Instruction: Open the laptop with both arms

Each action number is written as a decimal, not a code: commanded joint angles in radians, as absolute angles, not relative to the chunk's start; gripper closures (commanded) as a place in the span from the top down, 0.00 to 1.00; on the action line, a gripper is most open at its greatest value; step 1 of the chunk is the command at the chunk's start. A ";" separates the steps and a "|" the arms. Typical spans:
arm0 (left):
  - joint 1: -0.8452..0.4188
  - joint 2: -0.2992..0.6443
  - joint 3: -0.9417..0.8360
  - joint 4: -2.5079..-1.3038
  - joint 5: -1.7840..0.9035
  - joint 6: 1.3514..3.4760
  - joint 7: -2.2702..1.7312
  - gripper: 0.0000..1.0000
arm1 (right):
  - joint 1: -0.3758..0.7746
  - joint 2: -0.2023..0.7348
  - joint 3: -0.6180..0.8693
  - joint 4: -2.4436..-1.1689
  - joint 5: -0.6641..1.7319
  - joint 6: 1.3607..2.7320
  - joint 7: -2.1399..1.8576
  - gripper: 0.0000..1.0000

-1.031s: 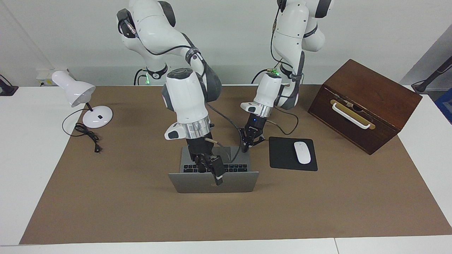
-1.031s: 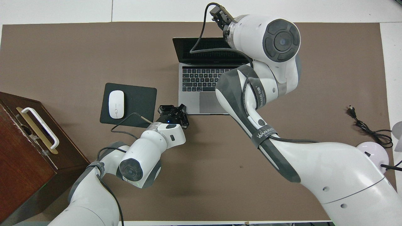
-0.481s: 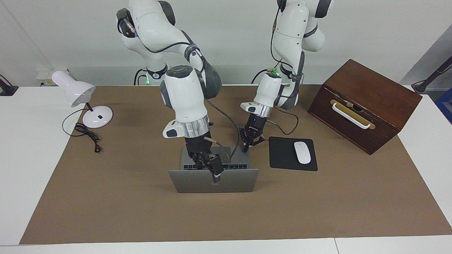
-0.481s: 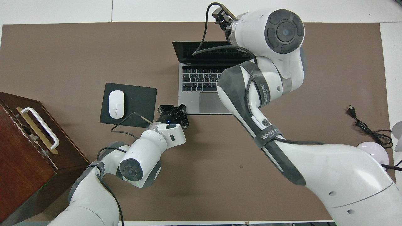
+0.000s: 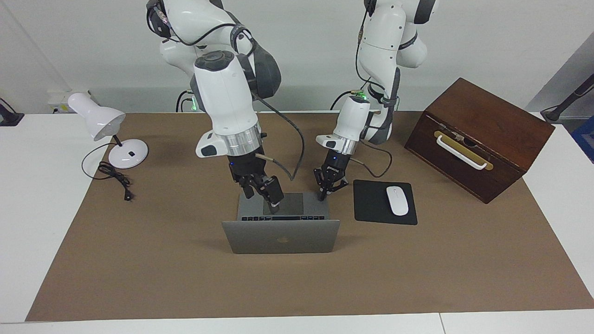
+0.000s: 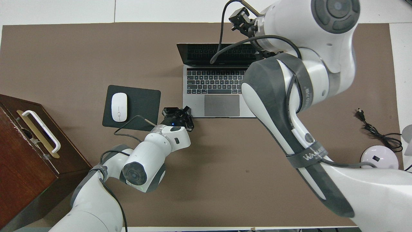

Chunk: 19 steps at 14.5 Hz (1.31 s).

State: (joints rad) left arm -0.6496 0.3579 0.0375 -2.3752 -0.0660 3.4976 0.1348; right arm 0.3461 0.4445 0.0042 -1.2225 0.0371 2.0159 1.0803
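Observation:
The silver-grey laptop (image 5: 280, 236) stands open on the brown mat, its lid upright with the dark logo toward the facing camera. The overhead view shows its keys, trackpad and dark screen (image 6: 212, 83). My right gripper (image 5: 261, 189) hangs in the air over the laptop's base, clear of the lid, and holds nothing; in the overhead view it (image 6: 243, 24) shows past the screen's top edge. My left gripper (image 5: 321, 195) is shut, its tip down at the base's corner nearest the mouse pad; it shows at that corner in the overhead view too (image 6: 177, 114).
A black mouse pad (image 5: 371, 204) with a white mouse (image 5: 397, 200) lies beside the laptop toward the left arm's end. A brown wooden box (image 5: 478, 137) with a white handle stands at that end. A white desk lamp (image 5: 109, 132) and its cord are at the right arm's end.
My right gripper has come off the lid's top edge and risen back over the laptop's base. The lid now stands free. The left gripper has not moved.

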 commanded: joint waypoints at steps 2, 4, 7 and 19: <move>-0.649 0.400 0.043 -2.318 -0.077 3.501 0.094 0.00 | 0.266 0.384 0.000 -1.229 0.141 1.872 0.849 0.98; -0.624 0.394 0.041 -2.315 -0.077 3.482 0.092 0.00 | 0.223 0.362 -0.014 -1.229 0.146 1.830 0.745 0.99; -0.609 0.376 0.043 -2.261 -0.077 3.352 0.092 0.00 | 0.192 0.336 -0.040 -1.229 0.129 1.758 0.516 0.99; -0.529 0.204 0.052 -1.990 -0.080 2.615 0.051 0.00 | 0.163 0.199 -0.176 -1.246 0.046 1.594 0.009 0.99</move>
State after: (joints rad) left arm -0.5322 0.2357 0.0484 -2.0287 -0.0694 2.7322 0.0829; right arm 0.1698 0.2276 -0.1753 -1.2208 0.0644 1.6154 0.0572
